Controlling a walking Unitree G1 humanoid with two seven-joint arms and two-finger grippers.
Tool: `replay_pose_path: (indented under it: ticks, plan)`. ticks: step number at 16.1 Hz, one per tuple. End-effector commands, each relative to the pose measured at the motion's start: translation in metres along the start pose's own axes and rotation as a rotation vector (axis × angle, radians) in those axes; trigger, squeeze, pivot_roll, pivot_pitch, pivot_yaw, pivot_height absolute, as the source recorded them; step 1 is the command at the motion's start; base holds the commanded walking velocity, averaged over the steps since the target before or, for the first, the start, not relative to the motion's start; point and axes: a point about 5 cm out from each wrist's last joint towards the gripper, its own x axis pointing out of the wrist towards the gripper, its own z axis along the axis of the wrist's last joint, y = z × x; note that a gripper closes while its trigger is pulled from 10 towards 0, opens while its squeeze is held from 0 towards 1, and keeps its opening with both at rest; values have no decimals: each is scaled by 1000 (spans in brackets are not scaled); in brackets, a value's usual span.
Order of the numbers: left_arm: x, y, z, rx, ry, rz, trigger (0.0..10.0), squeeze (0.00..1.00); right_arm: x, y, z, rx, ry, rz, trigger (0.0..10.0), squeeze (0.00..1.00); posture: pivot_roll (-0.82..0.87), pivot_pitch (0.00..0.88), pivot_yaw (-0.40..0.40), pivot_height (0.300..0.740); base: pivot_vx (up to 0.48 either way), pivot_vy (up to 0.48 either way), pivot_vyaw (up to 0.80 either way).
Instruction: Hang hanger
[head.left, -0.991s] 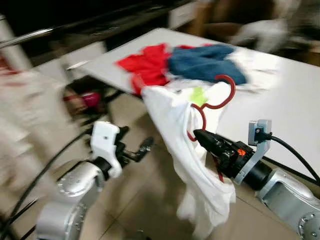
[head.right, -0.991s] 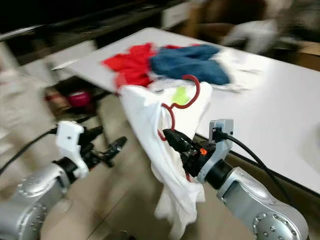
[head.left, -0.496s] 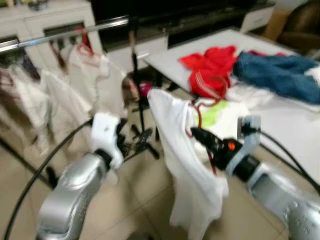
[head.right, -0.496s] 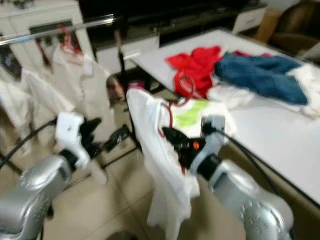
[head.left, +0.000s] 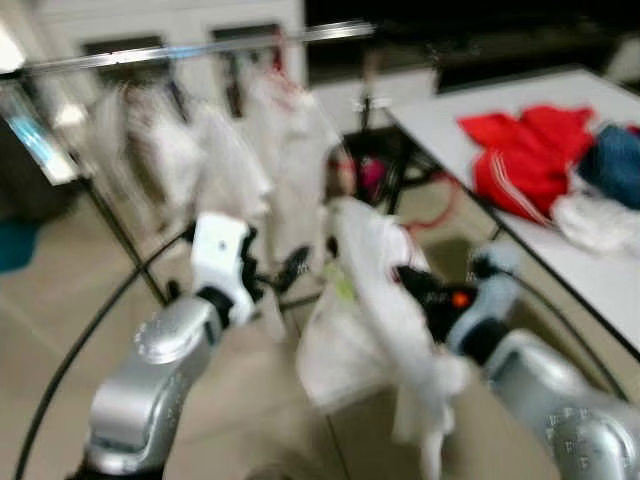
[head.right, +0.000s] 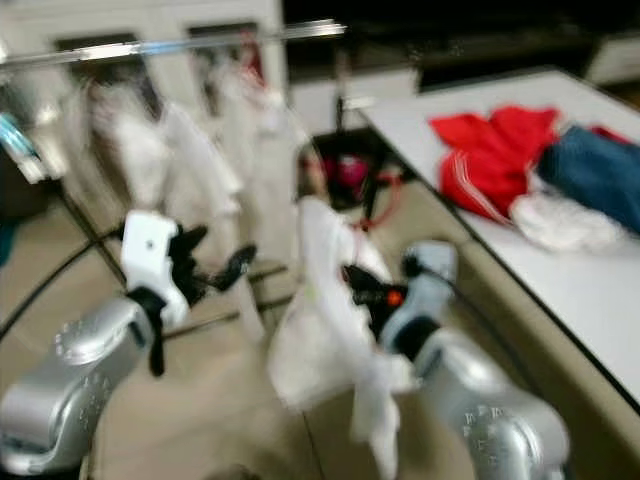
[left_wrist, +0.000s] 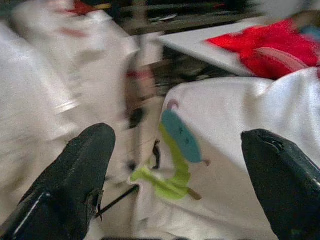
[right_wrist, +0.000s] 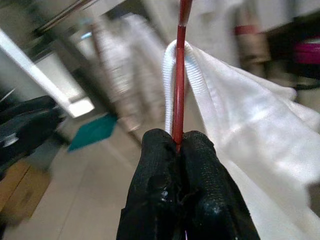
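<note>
Right gripper (right_wrist: 178, 145) is clamped tight on your red hanger (right_wrist: 180, 75), fingers pinched together on the thin wire just below the shirt collar. White shirt (head.left: 385, 300) hangs off that hanger, draped down in front of the right arm, mid-air over the tile floor (head.left: 60, 290); it carries a green and teal print (left_wrist: 177, 155) facing the left wrist camera. Left gripper (left_wrist: 175, 165) has its fingers spread wide with nothing between them, held up just beside the shirt, not touching it as far as you can see. Clothes rail (head.left: 200, 50) runs across the back with several white garments (head.left: 230, 160) hanging on it; your hanger sits lower than the rail and in front of it, well apart. White table (head.left: 600, 280) is off to the right with a red garment (head.left: 525, 155), a blue one (head.right: 600, 170) and a white one (head.right: 560, 222) piled on it. Head views are heavily blurred.
</note>
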Motion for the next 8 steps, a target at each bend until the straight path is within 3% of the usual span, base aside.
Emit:
replay_pose_path:
  ticks: [1,6,8]
  plan:
    - [2,-6,1,14,-15,-17,10000,0,-4,-5,2,-42,-13,-20,10000,0,36,0,42,740,0,0,800]
    - [6,-14,0,50,-9,-46,10000,0,-5,-12,-2,-91,-5,-33,10000,0,46,0,58,740,0,0,800]
    - [6,-14,0,57,-12,-44,10000,0,-3,-11,0,-94,-15,-26,10000,0,50,0,53,740,0,-296,800]
